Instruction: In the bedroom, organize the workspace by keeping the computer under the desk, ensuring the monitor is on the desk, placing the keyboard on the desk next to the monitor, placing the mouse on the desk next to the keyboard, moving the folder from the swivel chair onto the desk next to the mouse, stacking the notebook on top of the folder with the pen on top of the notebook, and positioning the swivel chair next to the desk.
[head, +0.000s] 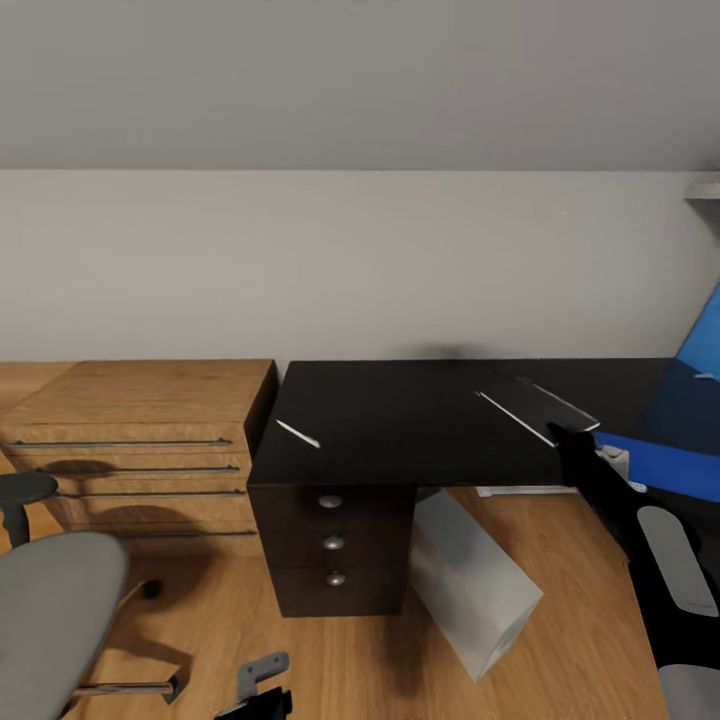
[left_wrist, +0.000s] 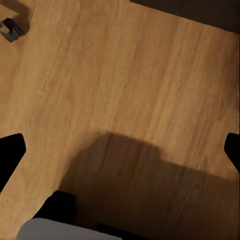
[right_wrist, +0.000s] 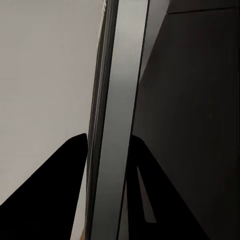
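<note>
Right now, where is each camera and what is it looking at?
Head: up high, looking down at the desk; the right arm shows.
Left wrist: by the left gripper, looking down at the floor; open fingers show.
Right wrist: by the right gripper, looking along a grey slab between its fingers.
Shared: head and right wrist both see the slab.

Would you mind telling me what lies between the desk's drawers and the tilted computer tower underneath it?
Nothing: in the head view, only dark shadowed space separates the drawers from the computer under the desk.

The desk (head: 400, 420) carries a flat dark slab (head: 540, 408) (silver-edged) and the folder (head: 665, 455).
</note>
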